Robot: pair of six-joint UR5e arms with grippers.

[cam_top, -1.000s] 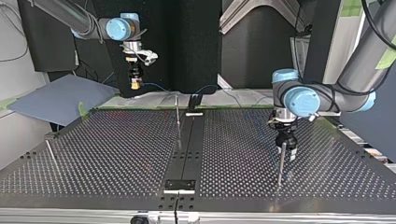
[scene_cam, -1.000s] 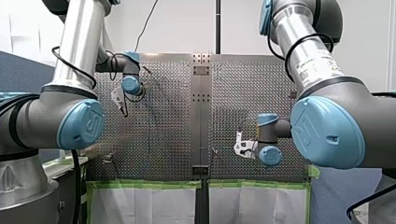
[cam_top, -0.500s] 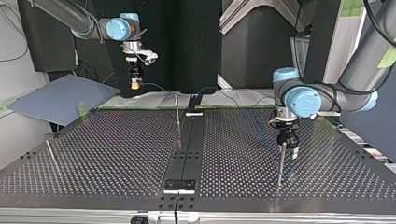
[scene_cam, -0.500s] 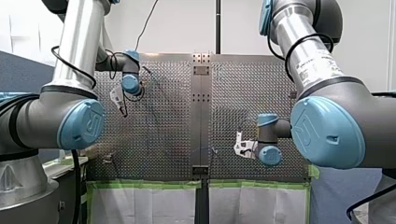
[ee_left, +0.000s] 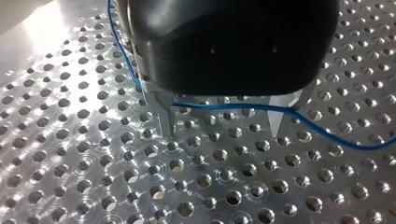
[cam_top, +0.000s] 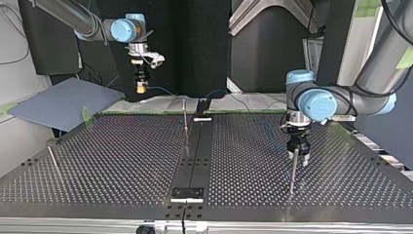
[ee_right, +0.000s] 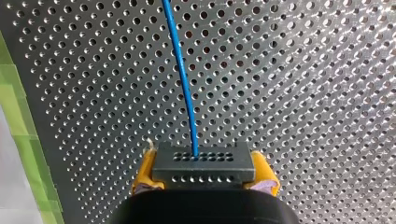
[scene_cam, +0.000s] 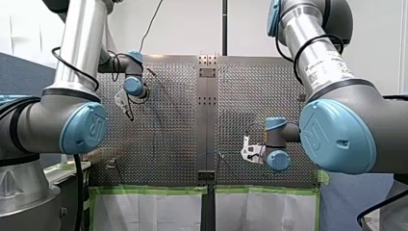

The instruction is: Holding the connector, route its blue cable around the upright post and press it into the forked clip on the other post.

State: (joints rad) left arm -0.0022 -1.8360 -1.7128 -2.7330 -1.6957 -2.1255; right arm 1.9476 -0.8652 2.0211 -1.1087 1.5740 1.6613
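Right wrist view: my right gripper pinches one black connector between its two yellow pads, one pad on each side of the connector. One blue cable leaves the connector's face and runs away over the perforated table. A strip of green tape borders the table to one side.

Left wrist view: my left gripper has its two metal fingers spread apart, tips close above the table. The one cable crosses the gap between the fingers just under the black gripper body. I cannot tell whether it touches either finger.

Top view, count of items:
- Two arms, two grippers.
- Three thin posts on the table: one upright near the centre strip, one upright at the view's right, one leaning at the view's left.

My left gripper stands just beside the top of the post at the view's right. My right gripper hangs high over the table's far edge at the view's left, well apart from all three posts, with the connector pointing down.

I cannot make out which post carries the forked clip, nor whether the cable touches any post.
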